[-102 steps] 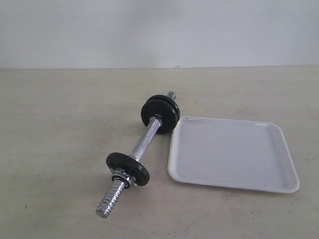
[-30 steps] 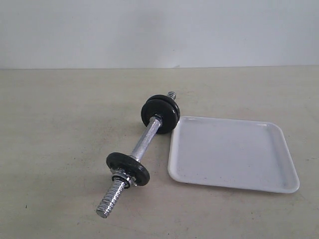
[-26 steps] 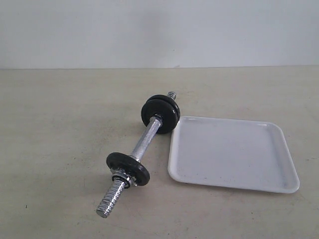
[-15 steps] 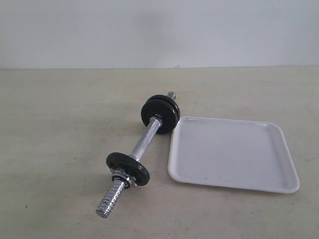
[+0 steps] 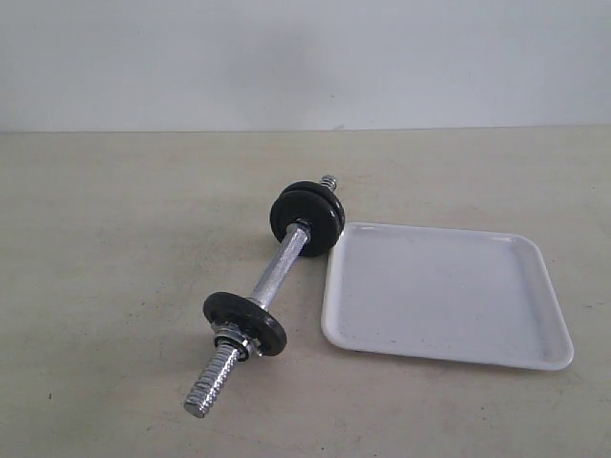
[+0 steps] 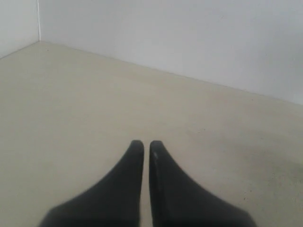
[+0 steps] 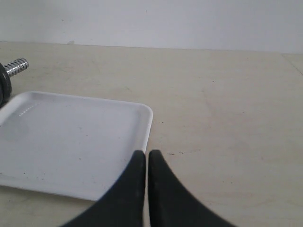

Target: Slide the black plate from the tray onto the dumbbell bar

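The dumbbell bar (image 5: 275,270) lies at an angle on the table, left of the tray (image 5: 445,294). One black plate (image 5: 245,323) sits on its near end behind a chrome nut (image 5: 232,341), and two black discs (image 5: 306,217) sit at its far end. The white tray holds nothing. Neither gripper shows in the exterior view. My left gripper (image 6: 143,144) is shut over bare table. My right gripper (image 7: 146,154) is shut, its tips over the edge of the tray (image 7: 71,142). The bar's threaded end (image 7: 15,66) shows beyond the tray.
The beige table (image 5: 115,239) runs back to a white wall (image 5: 305,57). The left wrist view shows the table meeting a wall corner (image 6: 38,28).
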Robot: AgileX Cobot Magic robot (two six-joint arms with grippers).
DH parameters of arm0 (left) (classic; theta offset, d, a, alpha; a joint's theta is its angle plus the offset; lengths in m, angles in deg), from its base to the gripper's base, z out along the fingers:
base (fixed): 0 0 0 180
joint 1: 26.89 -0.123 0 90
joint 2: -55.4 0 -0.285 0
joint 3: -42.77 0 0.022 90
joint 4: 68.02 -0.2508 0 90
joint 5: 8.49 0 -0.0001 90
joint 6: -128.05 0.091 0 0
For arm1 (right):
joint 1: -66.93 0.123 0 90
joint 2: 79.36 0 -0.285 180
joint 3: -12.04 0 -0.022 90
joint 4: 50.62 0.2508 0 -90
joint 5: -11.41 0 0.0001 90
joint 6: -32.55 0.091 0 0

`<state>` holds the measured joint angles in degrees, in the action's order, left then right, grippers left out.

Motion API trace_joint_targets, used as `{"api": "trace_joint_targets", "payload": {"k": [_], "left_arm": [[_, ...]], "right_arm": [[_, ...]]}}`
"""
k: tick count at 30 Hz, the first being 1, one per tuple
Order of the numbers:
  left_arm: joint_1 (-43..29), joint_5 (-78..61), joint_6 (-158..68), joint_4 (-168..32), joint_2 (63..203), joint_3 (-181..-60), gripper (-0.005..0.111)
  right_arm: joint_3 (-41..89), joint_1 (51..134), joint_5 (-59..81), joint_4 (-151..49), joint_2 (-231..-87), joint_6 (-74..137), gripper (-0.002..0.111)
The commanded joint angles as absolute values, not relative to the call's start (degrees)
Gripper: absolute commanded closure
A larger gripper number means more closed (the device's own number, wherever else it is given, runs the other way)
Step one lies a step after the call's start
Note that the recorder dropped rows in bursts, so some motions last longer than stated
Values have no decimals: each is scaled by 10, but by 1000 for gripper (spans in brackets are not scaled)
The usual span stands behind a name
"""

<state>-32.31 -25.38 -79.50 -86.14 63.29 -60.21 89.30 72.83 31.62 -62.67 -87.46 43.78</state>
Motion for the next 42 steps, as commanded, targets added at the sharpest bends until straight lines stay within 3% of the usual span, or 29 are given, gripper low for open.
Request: {"api": "trace_joint_targets", "payload": {"k": [1,7,11,17,21,31,35,39,42], "left_arm": [[-323,-117,-800,-858,632,-600,102],[-323,159,-786,-842,632,-600,102],[-323,243,-743,-841,632,-600,102],[-323,231,-690,-854,632,-600,102],[-323,187,-727,-1010,632,-617,102],[-323,78,-1118,-1451,632,-663,102],[-323,1,-1042,-1234,632,-663,102],[-323,-55,-666,-750,632,-665,102],[-323,-54,-390,-516,632,-665,102]], "right_arm": [[893,727,315,-630,-871,440,108],[893,727,315,-630,-871,440,108],[893,727,315,-630,-871,440,108],[893,727,315,-630,-871,440,108],[893,727,315,-630,-871,440,108],[893,727,315,-630,-871,440,108],[893,727,315,-630,-871,440,108],[893,727,315,-630,-871,440,108],[893,727,315,-630,-871,440,108]]}}
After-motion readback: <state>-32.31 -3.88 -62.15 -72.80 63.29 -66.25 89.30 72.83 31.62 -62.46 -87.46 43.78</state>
